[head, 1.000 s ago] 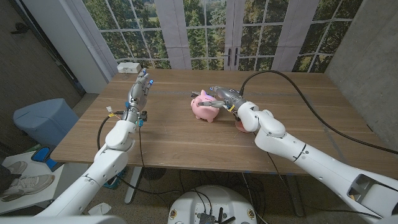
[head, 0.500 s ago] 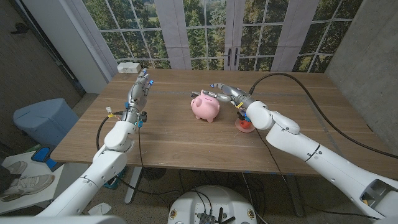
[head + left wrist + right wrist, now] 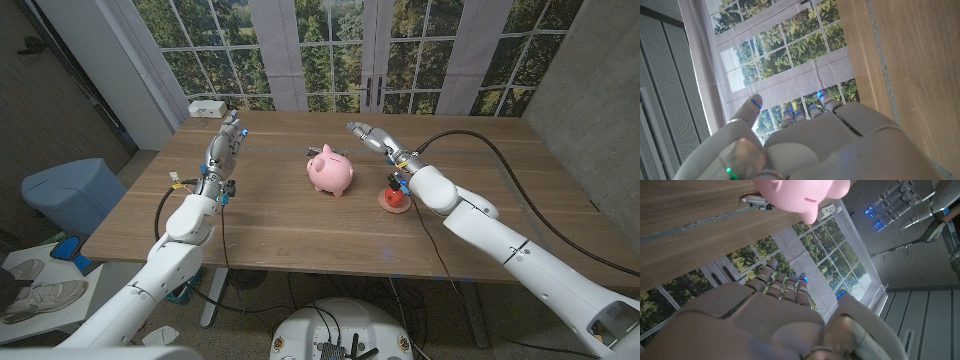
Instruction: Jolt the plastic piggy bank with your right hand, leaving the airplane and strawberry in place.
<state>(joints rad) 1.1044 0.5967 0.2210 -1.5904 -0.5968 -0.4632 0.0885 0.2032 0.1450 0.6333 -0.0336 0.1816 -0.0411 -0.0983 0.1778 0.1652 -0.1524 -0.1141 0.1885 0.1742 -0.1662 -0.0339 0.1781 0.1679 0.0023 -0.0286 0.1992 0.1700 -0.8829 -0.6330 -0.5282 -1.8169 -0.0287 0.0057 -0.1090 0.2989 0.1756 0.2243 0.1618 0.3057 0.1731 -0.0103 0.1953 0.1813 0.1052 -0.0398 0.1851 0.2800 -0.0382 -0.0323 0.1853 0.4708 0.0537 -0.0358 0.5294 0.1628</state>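
A pink plastic piggy bank (image 3: 331,172) stands upright at the table's middle; it also shows in the right wrist view (image 3: 800,192). My right hand (image 3: 368,135) hovers behind and to the right of it, fingers spread, holding nothing and clear of the pig; its back (image 3: 770,315) shows in its wrist view. A red strawberry (image 3: 397,197) sits on a small disc right of the pig, beneath my right forearm. A small airplane (image 3: 758,202) lies on the table just behind the pig. At the table's left my left hand (image 3: 224,145) hovers level with fingers extended and empty (image 3: 805,145).
A white box (image 3: 208,108) sits at the table's far left corner. A blue bin (image 3: 68,195) stands on the floor left of the table. A black cable (image 3: 480,145) loops over the right side of the table (image 3: 270,225).
My right hand has come off the piggy bank, rising and drawing back to the right. The strawberry now shows uncovered. The pig stands about where it was. The left hand has not moved.
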